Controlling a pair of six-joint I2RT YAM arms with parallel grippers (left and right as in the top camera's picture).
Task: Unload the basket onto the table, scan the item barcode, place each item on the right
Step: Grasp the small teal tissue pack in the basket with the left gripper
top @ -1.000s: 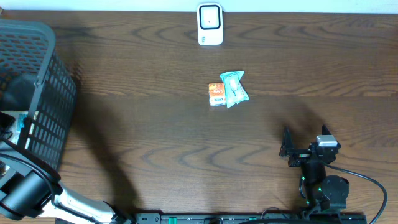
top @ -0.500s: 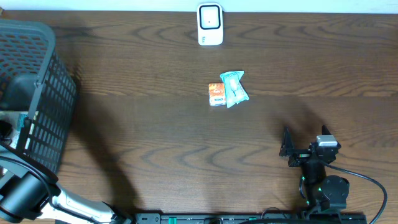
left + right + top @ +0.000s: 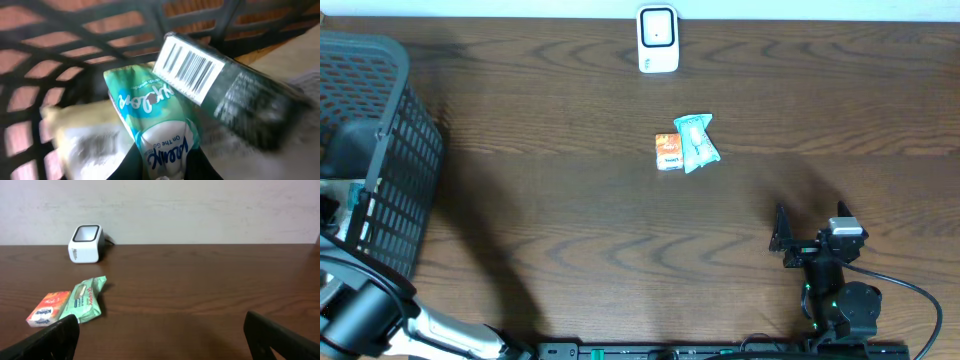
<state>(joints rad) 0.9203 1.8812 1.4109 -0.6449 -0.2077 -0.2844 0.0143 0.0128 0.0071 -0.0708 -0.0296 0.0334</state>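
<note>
In the left wrist view my left gripper (image 3: 167, 169) is down inside the black mesh basket (image 3: 390, 150), shut on a teal and white pouch (image 3: 159, 120) held between its dark fingers (image 3: 129, 167). Beside the pouch lies a dark box (image 3: 235, 87) with a white barcode label facing up. The white scanner (image 3: 658, 40) stands at the table's far edge, also in the right wrist view (image 3: 86, 243). My right gripper (image 3: 809, 225) rests open at the near right, nothing between its fingers (image 3: 47, 340).
An orange packet (image 3: 667, 152) and a green packet (image 3: 697, 143) lie side by side mid-table, in front of the scanner. The basket's tall walls enclose the left gripper. Pale wrapped items (image 3: 80, 140) lie under the pouch.
The left gripper has closed onto the teal pouch inside the basket, and the left arm shifted slightly. The right arm has not moved.
</note>
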